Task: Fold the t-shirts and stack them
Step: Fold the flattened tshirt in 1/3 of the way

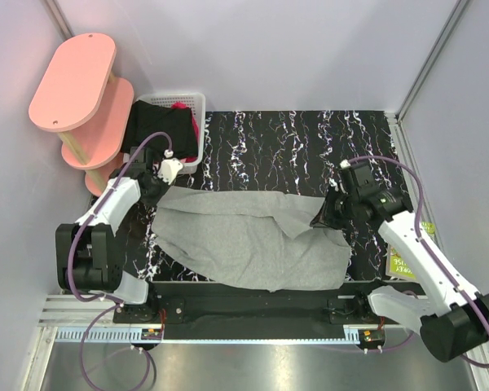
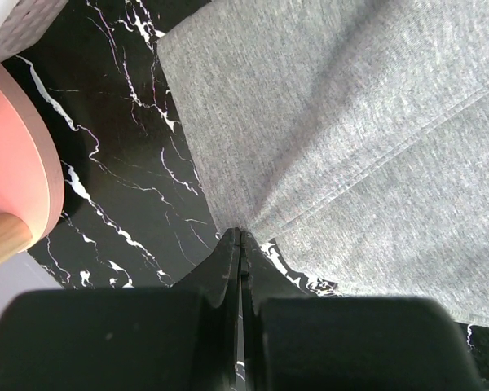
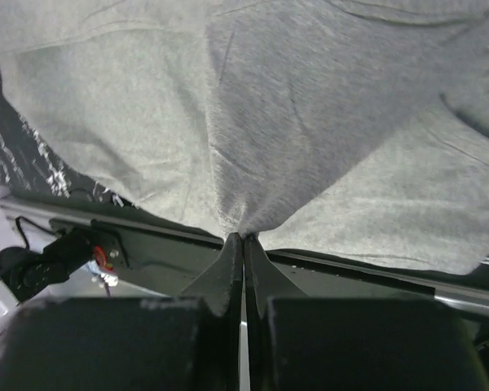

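Visitor: Overhead, what's there?

Onlooker: Rumpled on the black marble table [image 1: 293,138] lies a light grey t-shirt [image 1: 253,240]. At its far-left corner sits the left gripper [image 1: 159,186]. At its right side the right gripper [image 1: 324,213] lifts a fold. A black garment [image 1: 159,126] and magenta cloth [image 1: 181,106] lie in the white basket [image 1: 197,102].

Visitor: Left wrist view?

Onlooker: Jaws clenched on a pinch of the shirt's edge, creases fanning out.

Visitor: Right wrist?

Onlooker: Likewise clamped on a grey pucker, above the table's near edge. My guess is that such a thin pinch could slip if the arms pull apart, and uneven travel would skew the fold.
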Controlling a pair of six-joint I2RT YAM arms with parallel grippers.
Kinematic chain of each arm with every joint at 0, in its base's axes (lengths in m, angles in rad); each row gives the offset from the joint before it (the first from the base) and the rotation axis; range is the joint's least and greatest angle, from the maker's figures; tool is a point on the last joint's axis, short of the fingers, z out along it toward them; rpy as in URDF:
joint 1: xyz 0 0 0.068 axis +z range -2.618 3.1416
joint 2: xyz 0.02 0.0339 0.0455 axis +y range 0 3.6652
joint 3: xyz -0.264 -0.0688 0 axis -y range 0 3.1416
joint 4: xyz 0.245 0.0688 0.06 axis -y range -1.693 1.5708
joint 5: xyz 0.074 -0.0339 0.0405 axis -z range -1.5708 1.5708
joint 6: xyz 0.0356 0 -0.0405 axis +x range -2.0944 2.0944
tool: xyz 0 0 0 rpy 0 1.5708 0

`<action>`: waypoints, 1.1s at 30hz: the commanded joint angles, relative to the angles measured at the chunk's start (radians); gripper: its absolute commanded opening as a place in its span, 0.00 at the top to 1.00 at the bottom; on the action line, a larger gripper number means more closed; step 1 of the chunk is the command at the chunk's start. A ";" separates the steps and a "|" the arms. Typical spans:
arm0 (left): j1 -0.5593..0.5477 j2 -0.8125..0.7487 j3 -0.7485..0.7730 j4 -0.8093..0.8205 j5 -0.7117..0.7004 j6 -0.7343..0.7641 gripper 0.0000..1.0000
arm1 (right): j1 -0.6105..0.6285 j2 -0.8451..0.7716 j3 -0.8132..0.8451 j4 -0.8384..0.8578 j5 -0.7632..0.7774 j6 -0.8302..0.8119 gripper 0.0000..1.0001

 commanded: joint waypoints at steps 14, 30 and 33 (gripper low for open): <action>-0.012 0.016 0.020 0.036 0.024 0.001 1.00 | 0.003 -0.006 -0.037 -0.157 0.109 -0.017 0.00; -0.013 -0.056 -0.023 0.030 0.030 0.005 1.00 | -0.120 0.469 0.170 0.116 0.294 -0.089 0.00; -0.015 -0.070 -0.034 0.030 0.033 0.008 1.00 | -0.144 0.520 0.172 0.136 0.299 -0.098 0.00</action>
